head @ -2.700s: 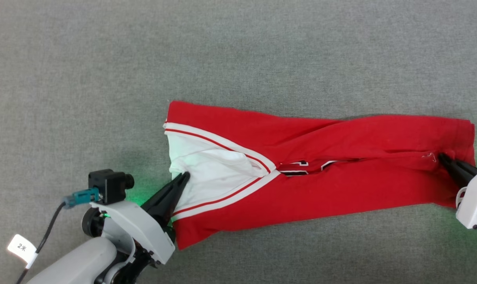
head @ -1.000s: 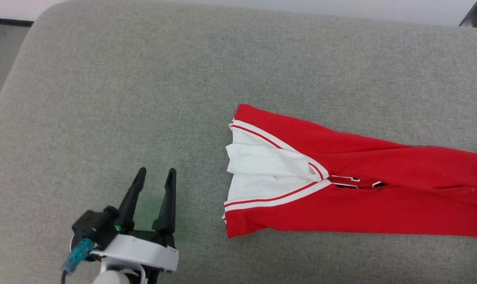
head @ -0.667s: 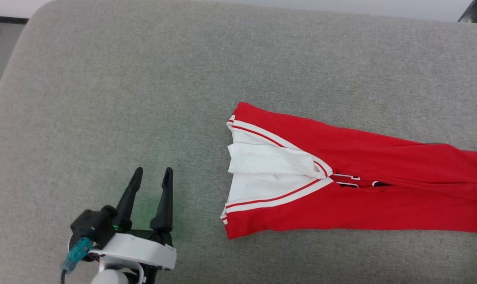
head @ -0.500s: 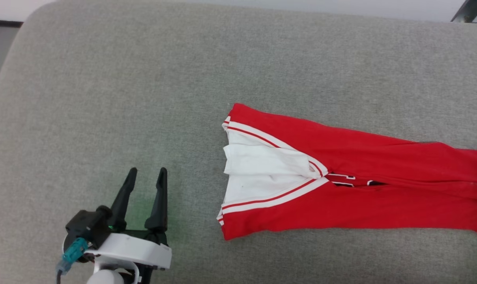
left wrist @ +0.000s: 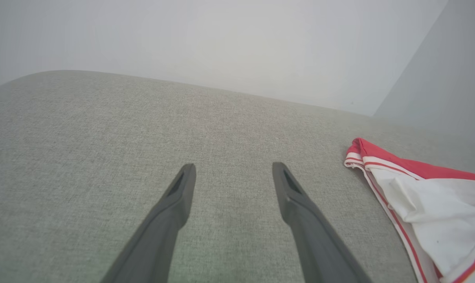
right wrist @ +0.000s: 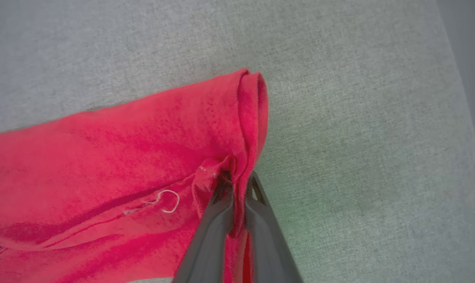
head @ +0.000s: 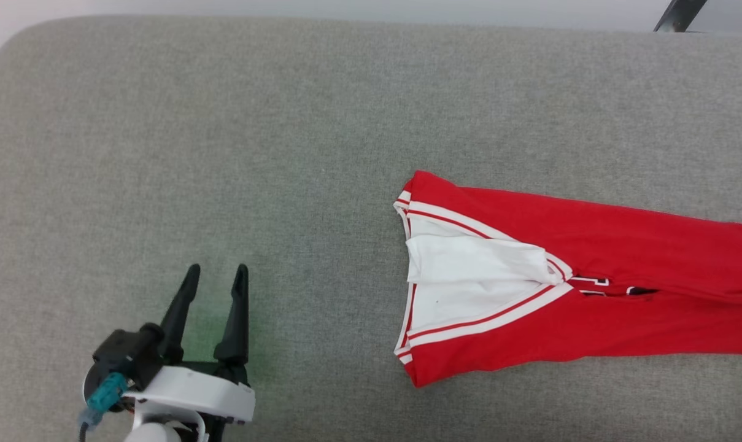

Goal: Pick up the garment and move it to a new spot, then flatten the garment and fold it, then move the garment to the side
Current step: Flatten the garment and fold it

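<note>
right gripper has just pinched the garment by its hem; left gripper, lower left, hangs wide open and empty. Side-drag looks next.

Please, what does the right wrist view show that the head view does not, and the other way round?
Right wrist view: the right gripper shut on the red end fold of the garment, beside a loose white thread. Head view: the left gripper open over the grey cushion, apart from the garment; the white sleeve; the black lettering. Both: the garment lying on the grey cushion.
</note>
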